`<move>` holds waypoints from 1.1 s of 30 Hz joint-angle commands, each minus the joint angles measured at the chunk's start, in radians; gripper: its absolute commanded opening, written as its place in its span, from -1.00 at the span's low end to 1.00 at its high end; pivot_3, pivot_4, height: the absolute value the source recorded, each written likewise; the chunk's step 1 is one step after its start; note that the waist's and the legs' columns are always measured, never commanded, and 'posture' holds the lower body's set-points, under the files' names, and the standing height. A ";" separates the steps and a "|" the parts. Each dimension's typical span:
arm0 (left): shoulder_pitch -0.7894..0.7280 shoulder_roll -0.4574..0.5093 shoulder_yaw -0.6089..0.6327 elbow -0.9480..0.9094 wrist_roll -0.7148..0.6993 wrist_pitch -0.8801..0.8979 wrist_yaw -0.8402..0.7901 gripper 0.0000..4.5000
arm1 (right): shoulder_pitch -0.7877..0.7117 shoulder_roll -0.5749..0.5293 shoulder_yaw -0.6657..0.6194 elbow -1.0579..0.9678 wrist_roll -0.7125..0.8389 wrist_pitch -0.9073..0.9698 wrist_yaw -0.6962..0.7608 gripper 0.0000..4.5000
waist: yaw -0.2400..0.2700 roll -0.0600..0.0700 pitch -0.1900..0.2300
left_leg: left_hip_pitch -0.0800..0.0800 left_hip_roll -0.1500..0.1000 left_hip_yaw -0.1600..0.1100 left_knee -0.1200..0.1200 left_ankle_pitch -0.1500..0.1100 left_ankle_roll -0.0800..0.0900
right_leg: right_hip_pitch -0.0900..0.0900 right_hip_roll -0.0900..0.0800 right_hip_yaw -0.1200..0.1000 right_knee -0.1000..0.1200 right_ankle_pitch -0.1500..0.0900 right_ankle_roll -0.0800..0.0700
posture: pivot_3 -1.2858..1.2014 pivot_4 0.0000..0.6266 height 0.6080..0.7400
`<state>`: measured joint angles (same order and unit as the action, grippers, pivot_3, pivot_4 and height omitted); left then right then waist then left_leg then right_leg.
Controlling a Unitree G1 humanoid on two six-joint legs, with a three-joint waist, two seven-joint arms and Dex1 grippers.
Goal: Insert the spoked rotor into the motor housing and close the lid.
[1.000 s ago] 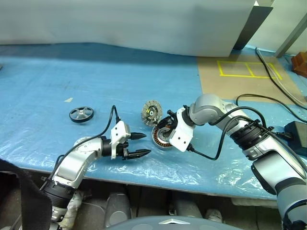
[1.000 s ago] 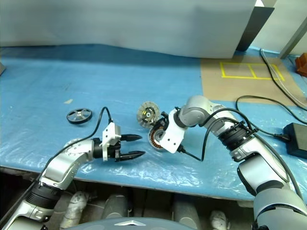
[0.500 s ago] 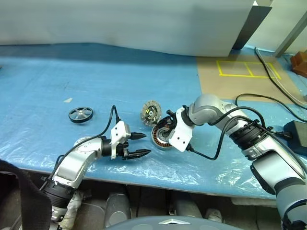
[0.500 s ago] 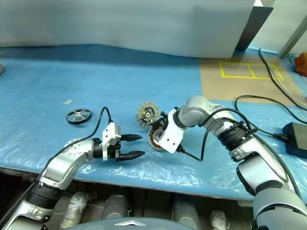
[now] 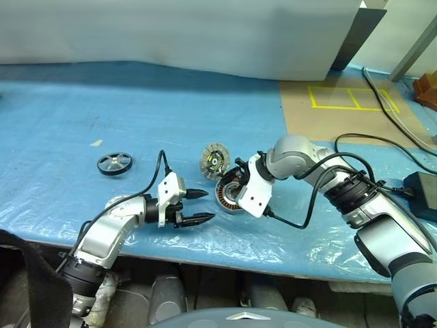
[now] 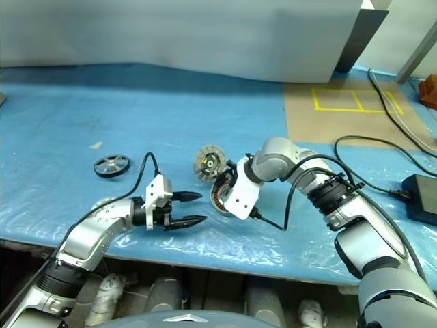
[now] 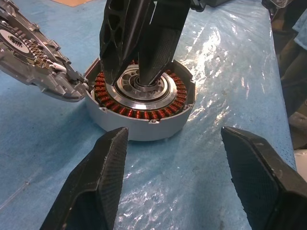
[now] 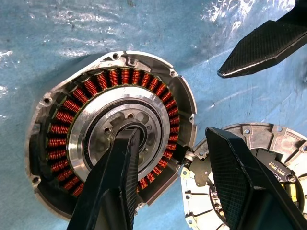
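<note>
L tool point(image 5: 199, 206): nearest you, low over the counter's front edge. Fingers spread wide, nothing btwn them, tips aimed across at the housing. Short gap to it, no contact.
R tool point(image 8: 168, 158): your R arm comes in from the right, angled down onto the housing. One finger point(image 8: 115, 177) has its tip in the centre bore of the hub; the other finger point(image 8: 240, 177) sits outside the rim, on the lid side. Part open, straddling hub-to-rim; can't tell if it actually pinches the wall.
Motor housing point(image 5: 229, 196): flat on the counter, open side up, copper windings ring showing, silver hub in the middle. No rotor in it.
Lid point(image 5: 215, 160): just behind the housing, joined at its edge, swung open and standing tilted; ribbed rim, dark centre w/ yellow mark.
Spoked rotor point(image 5: 115, 163): lying flat on the counter, well apart from the housing, off to your left, beyond L arm. Neither tool near it.
Counter point(image 5: 136, 102): covered w/ blue plastic sheet, wrinkled and shiny at the front.
Far right: brown board w/ yellow tape rectangle point(image 5: 351, 98), black cables point(image 5: 382, 140) trailing across it.
</note>
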<state>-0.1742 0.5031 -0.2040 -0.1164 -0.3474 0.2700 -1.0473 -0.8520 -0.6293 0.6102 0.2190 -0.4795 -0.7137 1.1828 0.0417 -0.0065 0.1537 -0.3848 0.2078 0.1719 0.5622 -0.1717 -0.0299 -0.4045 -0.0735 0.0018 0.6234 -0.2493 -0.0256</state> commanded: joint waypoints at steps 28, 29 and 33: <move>-0.001 -0.002 0.006 -0.021 -0.010 -0.008 -0.005 0.46 | -0.040 -0.033 -0.083 -0.146 0.177 0.160 0.094 0.01 | 0.001 0.000 0.000 | 0.000 0.000 0.000 0.000 0.000 0.000 | 0.000 0.000 0.000 0.000 0.000 0.000 | 0.03 -0.52 1.00; 0.000 -0.007 0.011 -0.025 -0.015 -0.004 0.001 0.46 | -0.024 -0.035 -0.104 -0.158 0.209 0.215 0.098 0.01 | 0.001 0.000 0.000 | 0.000 0.000 0.000 0.000 0.000 0.000 | 0.000 0.000 0.000 0.000 0.000 0.000 | 0.03 -0.52 1.00; -0.004 -0.016 0.047 -0.042 -0.056 0.042 0.028 0.46 | 0.089 -0.033 -0.243 -0.223 0.363 0.528 0.058 -0.22 | 0.007 -0.001 0.000 | 0.000 0.000 0.000 0.000 0.000 0.000 | 0.000 0.000 0.000 0.000 0.000 0.000 | 0.03 -0.52 1.00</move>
<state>-0.1743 0.4873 -0.1956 -0.1184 -0.3731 0.2961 -1.0290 -0.7943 -0.6565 0.4463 0.0460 -0.2060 -0.3277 1.2597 0.0484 -0.0073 0.1541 -0.3849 0.2078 0.1717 0.5620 -0.1716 -0.0298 -0.4040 -0.0735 0.0016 0.6231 -0.2493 -0.0257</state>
